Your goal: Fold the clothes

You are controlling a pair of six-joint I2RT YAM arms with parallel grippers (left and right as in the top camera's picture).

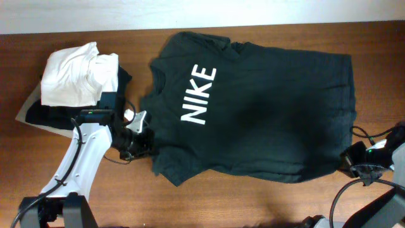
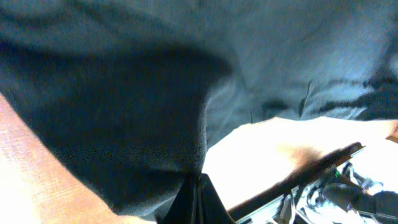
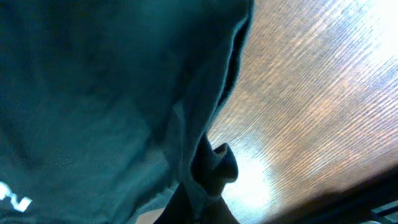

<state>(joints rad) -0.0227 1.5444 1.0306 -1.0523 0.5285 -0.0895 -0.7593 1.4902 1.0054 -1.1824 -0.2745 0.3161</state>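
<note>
One edge lifted, T-shirt (image 1: 253,107) unfolded, no fold made; left gripper (image 1: 145,143) pinches its sleeve, right gripper (image 1: 348,158) pinches its hem corner; all folding remains.

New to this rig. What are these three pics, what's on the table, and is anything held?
It is a two-armed robot at a wooden table. The wide picture comes from a fixed camera overhead; the two blurry close-ups come from cameras on the left and right wrists. A dark T-shirt lettered NIKE lies spread out, with a folded white garment beyond its collar end. The left claw sits at a sleeve, the right claw at a hem corner. In the close-ups each appears to pinch the fabric.
</note>
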